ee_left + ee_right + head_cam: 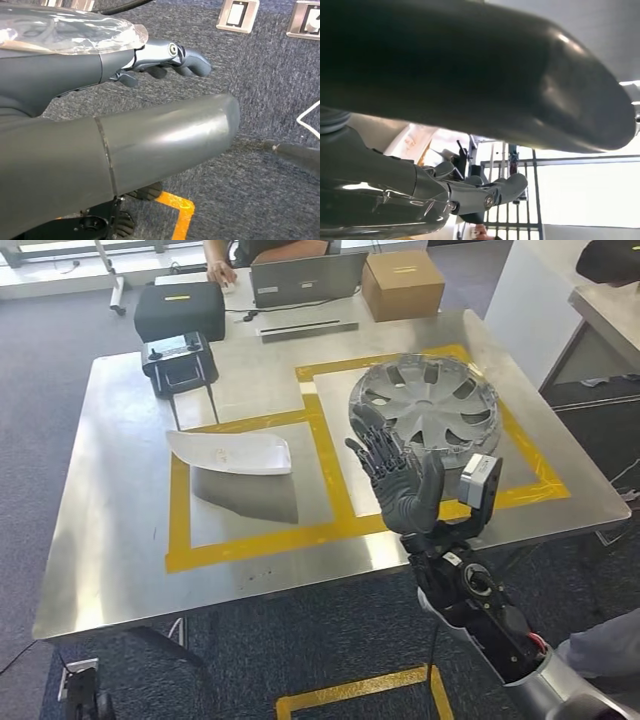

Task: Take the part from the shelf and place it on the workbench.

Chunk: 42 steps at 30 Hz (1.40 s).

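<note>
Here we see the large brushed-metal workbench, marked with yellow tape into two rectangular bays. In the bay toward three o'clock lies the round silver-grey wheel cover with spoke cut-outs, flat on the metal, its edge overlapping the tape at the far side. In the bay toward nine o'clock sits a white curved panel on the metal, well apart from the wheel cover. Beyond it, toward eleven o'clock, we find a black controller with two thin legs and behind that a black case. At twelve o'clock stand a grey laptop and a brown cardboard box, and a person's hand rests near the laptop.

Our right hand is raised upright at about seven o'clock of the wheel cover, palm showing, fingers spread apart and holding nothing; it stands in front of the cover's near rim, and we cannot tell whether it touches it. Our left hand hangs over blue-grey carpet, fingers stretched out with nothing in them.
</note>
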Motion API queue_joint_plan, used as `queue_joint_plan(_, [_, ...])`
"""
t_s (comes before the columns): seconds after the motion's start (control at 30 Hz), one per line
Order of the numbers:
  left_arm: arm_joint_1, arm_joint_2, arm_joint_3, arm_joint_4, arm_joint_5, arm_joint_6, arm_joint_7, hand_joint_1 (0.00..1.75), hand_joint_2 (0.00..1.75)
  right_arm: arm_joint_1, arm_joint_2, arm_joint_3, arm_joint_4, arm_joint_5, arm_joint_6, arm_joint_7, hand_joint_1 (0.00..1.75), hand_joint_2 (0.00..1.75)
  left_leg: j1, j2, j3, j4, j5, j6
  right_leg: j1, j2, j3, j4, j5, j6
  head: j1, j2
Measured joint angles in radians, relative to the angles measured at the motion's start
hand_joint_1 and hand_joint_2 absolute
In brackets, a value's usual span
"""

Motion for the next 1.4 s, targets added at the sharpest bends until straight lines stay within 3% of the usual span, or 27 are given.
queue_joint_plan(0.07, [0.001, 0.002, 0.000, 0.000, 0.000, 0.000, 0.000, 0.00, 0.00, -0.003, 0.003, 0.000, 0.002, 0.001, 0.000, 0.000, 0.00, 0.00, 0.002, -0.001, -0.020, 0.037, -0.035, -0.011, -0.004, -0.004, -0.013, -0.004, 0.016, -0.017, -0.006, 0.000])
queue_joint_plan(0.17, [0.001, 0.004, 0.000, 0.000, -0.002, 0.001, 0.000, 0.00, 0.00, -0.004, 0.006, 0.001, 0.003, 0.003, 0.000, 0.000, 0.00, 0.00, 0.005, -0.001, -0.091, 0.226, -0.167, -0.023, -0.004, -0.008, -0.045, -0.005, 0.043, -0.031, -0.018, 0.000])
queue_joint_plan(0.2, [0.002, 0.004, 0.000, 0.000, -0.004, 0.001, 0.000, 0.00, 0.00, -0.003, 0.006, 0.001, 0.004, 0.003, 0.000, 0.001, 0.00, 0.00, 0.006, -0.001, -0.106, 0.283, -0.191, -0.026, -0.003, -0.008, -0.057, -0.004, 0.051, -0.031, -0.020, 0.000])
queue_joint_plan(0.23, [0.003, 0.004, 0.000, 0.000, -0.004, 0.001, 0.000, 0.00, 0.00, -0.002, 0.006, 0.001, 0.005, 0.004, 0.000, 0.001, 0.00, 0.00, 0.007, -0.001, -0.107, 0.311, -0.193, -0.027, -0.002, -0.008, -0.068, -0.004, 0.059, -0.031, -0.020, 0.000])
queue_joint_plan(0.27, [0.003, 0.004, 0.000, 0.000, -0.005, 0.001, 0.001, 0.00, 0.00, -0.001, 0.006, 0.000, 0.006, 0.004, 0.000, 0.001, 0.00, 0.00, 0.008, -0.001, -0.088, 0.300, -0.175, -0.026, -0.001, -0.008, -0.078, -0.003, 0.066, -0.030, -0.020, 0.000])
queue_joint_plan(0.33, [0.001, 0.004, 0.000, 0.000, -0.007, 0.001, 0.001, 0.00, 0.00, 0.000, 0.006, 0.000, 0.007, 0.006, -0.002, 0.001, 0.00, 0.00, 0.008, -0.001, 0.003, 0.175, -0.120, -0.017, 0.000, -0.008, -0.093, -0.003, 0.080, -0.026, -0.020, 0.000])
queue_joint_plan(0.4, [-0.003, 0.005, 0.000, 0.000, -0.009, 0.001, 0.002, 0.00, 0.00, 0.000, 0.007, 0.000, 0.007, 0.009, -0.004, 0.001, 0.00, 0.00, 0.004, -0.002, 0.095, 0.031, -0.097, -0.005, 0.004, -0.008, -0.102, -0.002, 0.092, -0.018, -0.020, 0.000])
queue_joint_plan(0.47, [-0.003, 0.006, 0.000, 0.000, -0.010, 0.001, 0.001, 0.00, 0.00, 0.001, 0.008, -0.001, 0.007, 0.011, -0.006, 0.002, 0.00, 0.00, -0.002, -0.002, 0.123, -0.023, -0.097, 0.003, 0.005, -0.008, -0.107, -0.002, 0.104, -0.006, -0.018, 0.000])
queue_joint_plan(0.53, [-0.001, 0.004, 0.000, 0.000, -0.011, 0.001, 0.001, 0.00, 0.00, 0.004, 0.008, -0.001, 0.007, 0.012, -0.007, 0.002, 0.00, 0.00, 0.001, 0.001, 0.115, -0.028, -0.086, 0.016, 0.004, -0.007, -0.115, 0.003, 0.101, 0.005, -0.017, 0.000])
queue_joint_plan(0.57, [-0.001, 0.004, 0.000, 0.000, -0.011, 0.001, 0.001, 0.00, 0.00, 0.005, 0.008, -0.002, 0.007, 0.012, -0.008, 0.003, 0.00, 0.00, 0.003, 0.003, 0.109, -0.030, -0.078, 0.024, 0.003, -0.006, -0.124, 0.023, 0.080, 0.011, -0.016, 0.000])
queue_joint_plan(0.6, [0.000, 0.003, 0.000, 0.000, -0.012, 0.001, 0.001, 0.00, 0.00, 0.007, 0.008, -0.002, 0.007, 0.012, -0.008, 0.003, 0.00, 0.00, 0.006, 0.006, 0.102, -0.032, -0.070, 0.032, 0.002, -0.006, -0.139, 0.064, 0.043, 0.015, -0.014, 0.000])
queue_joint_plan(0.67, [0.000, 0.002, 0.000, 0.000, -0.013, 0.001, 0.001, 0.00, 0.00, 0.011, 0.009, -0.003, 0.007, 0.013, -0.008, 0.003, 0.00, 0.00, 0.006, 0.008, 0.085, -0.032, -0.056, 0.039, -0.001, -0.006, -0.180, 0.198, -0.052, 0.021, -0.010, 0.000])
queue_joint_plan(0.7, [0.002, 0.002, 0.000, 0.000, -0.014, 0.001, 0.001, 0.00, 0.00, 0.015, 0.009, -0.004, 0.007, 0.013, -0.009, 0.004, 0.00, 0.00, 0.005, 0.008, 0.075, -0.031, -0.049, 0.039, -0.001, -0.006, -0.195, 0.263, -0.083, 0.024, -0.009, 0.000])
queue_joint_plan(0.73, [0.003, 0.001, 0.000, 0.000, -0.014, 0.001, 0.001, 0.00, 0.00, 0.019, 0.009, -0.004, 0.007, 0.013, -0.009, 0.006, 0.00, 0.00, 0.005, 0.008, 0.065, -0.030, -0.042, 0.038, -0.002, -0.006, -0.197, 0.301, -0.092, 0.026, -0.008, 0.000])
queue_joint_plan(0.77, [0.004, 0.001, 0.000, 0.000, -0.015, 0.001, 0.001, 0.00, 0.00, 0.022, 0.009, -0.004, 0.007, 0.013, -0.009, 0.010, 0.00, 0.00, 0.005, 0.008, 0.055, -0.027, -0.036, 0.036, -0.002, -0.006, -0.182, 0.301, -0.079, 0.028, -0.007, 0.000])
queue_joint_plan(0.8, [0.005, 0.001, 0.000, 0.000, -0.015, 0.001, 0.001, 0.00, 0.00, 0.024, 0.009, -0.005, 0.006, 0.013, -0.010, 0.014, 0.00, 0.00, 0.006, 0.008, 0.046, -0.024, -0.031, 0.034, -0.003, -0.006, -0.147, 0.260, -0.052, 0.028, -0.006, 0.000])
queue_joint_plan(0.87, [0.006, 0.000, 0.000, 0.000, -0.015, 0.001, 0.001, 0.00, 0.00, 0.027, 0.009, -0.006, 0.002, 0.013, -0.014, 0.022, 0.00, 0.00, 0.004, 0.008, 0.032, -0.015, -0.024, 0.026, -0.003, -0.006, -0.047, 0.108, -0.004, 0.026, -0.002, 0.000])
queue_joint_plan(0.93, [0.005, 0.000, 0.000, 0.000, -0.016, 0.001, 0.001, 0.00, 0.00, 0.030, 0.009, -0.009, -0.003, 0.013, -0.018, 0.027, 0.00, 0.00, 0.001, 0.008, 0.022, -0.010, -0.014, 0.016, -0.001, -0.004, 0.012, 0.002, 0.005, 0.020, -0.001, 0.000])
queue_joint_plan(1.03, [0.006, 0.000, 0.000, 0.000, -0.017, 0.001, 0.000, 0.00, 0.00, 0.034, 0.009, -0.010, -0.007, 0.013, -0.020, 0.031, 0.00, 0.00, 0.000, 0.007, 0.012, -0.007, -0.001, -0.002, -0.001, -0.005, 0.005, -0.015, 0.014, 0.001, -0.003, 0.000])
queue_joint_plan(1.07, [0.006, 0.001, 0.000, 0.000, -0.017, 0.001, 0.000, 0.00, 0.00, 0.034, 0.009, -0.010, -0.009, 0.014, -0.020, 0.031, 0.00, 0.00, 0.001, 0.007, 0.002, 0.009, -0.018, -0.008, -0.003, -0.006, -0.003, -0.016, 0.021, -0.008, -0.005, 0.000])
queue_joint_plan(1.1, [0.006, 0.001, 0.000, 0.000, -0.017, 0.001, 0.000, 0.00, 0.00, 0.034, 0.009, -0.010, -0.010, 0.014, -0.020, 0.032, 0.00, 0.00, 0.002, 0.006, -0.014, 0.043, -0.049, -0.014, -0.005, -0.008, -0.013, -0.018, 0.030, -0.017, -0.009, 0.000])
queue_joint_plan(1.17, [0.006, 0.001, 0.000, 0.000, -0.017, 0.001, 0.000, 0.00, 0.00, 0.035, 0.009, -0.010, -0.013, 0.014, -0.021, 0.032, 0.00, 0.00, 0.006, 0.005, -0.065, 0.175, -0.146, -0.024, -0.005, -0.009, -0.036, -0.018, 0.049, -0.027, -0.016, 0.000])
queue_joint_plan(1.2, [0.006, 0.000, 0.000, 0.000, -0.018, 0.001, 0.000, 0.00, 0.00, 0.036, 0.009, -0.010, -0.014, 0.014, -0.023, 0.033, 0.00, 0.00, 0.007, 0.005, -0.088, 0.246, -0.180, -0.028, -0.004, -0.010, -0.049, -0.017, 0.057, -0.029, -0.018, 0.000])
queue_joint_plan(1.23, [0.007, 0.000, 0.000, 0.000, -0.020, 0.001, 0.000, 0.00, 0.00, 0.038, 0.009, -0.010, -0.014, 0.014, -0.025, 0.034, 0.00, 0.00, 0.008, 0.005, -0.099, 0.296, -0.195, -0.030, -0.003, -0.010, -0.061, -0.016, 0.065, -0.029, -0.018, 0.000])
queue_joint_plan(1.27, [0.007, -0.001, 0.000, 0.000, -0.021, 0.001, 0.000, 0.00, 0.00, 0.040, 0.009, -0.010, -0.015, 0.014, -0.029, 0.035, 0.00, 0.00, 0.009, 0.005, -0.091, 0.308, -0.187, -0.030, -0.002, -0.009, -0.073, -0.014, 0.073, -0.028, -0.019, 0.000])
queue_joint_plan(1.3, [0.007, -0.001, 0.000, 0.000, -0.023, 0.001, 0.000, 0.00, 0.00, 0.042, 0.009, -0.011, -0.017, 0.014, -0.033, 0.036, 0.00, 0.00, 0.009, 0.005, -0.064, 0.279, -0.162, -0.028, -0.001, -0.009, -0.082, -0.013, 0.079, -0.027, -0.019, 0.000])
queue_joint_plan(1.4, [0.001, -0.001, 0.000, 0.000, -0.028, 0.001, 0.000, 0.00, 0.00, 0.046, 0.009, -0.011, -0.026, 0.014, -0.040, 0.038, 0.00, 0.00, 0.004, 0.004, 0.079, 0.058, -0.097, -0.008, 0.002, -0.008, -0.099, -0.010, 0.096, -0.018, -0.018, 0.000])
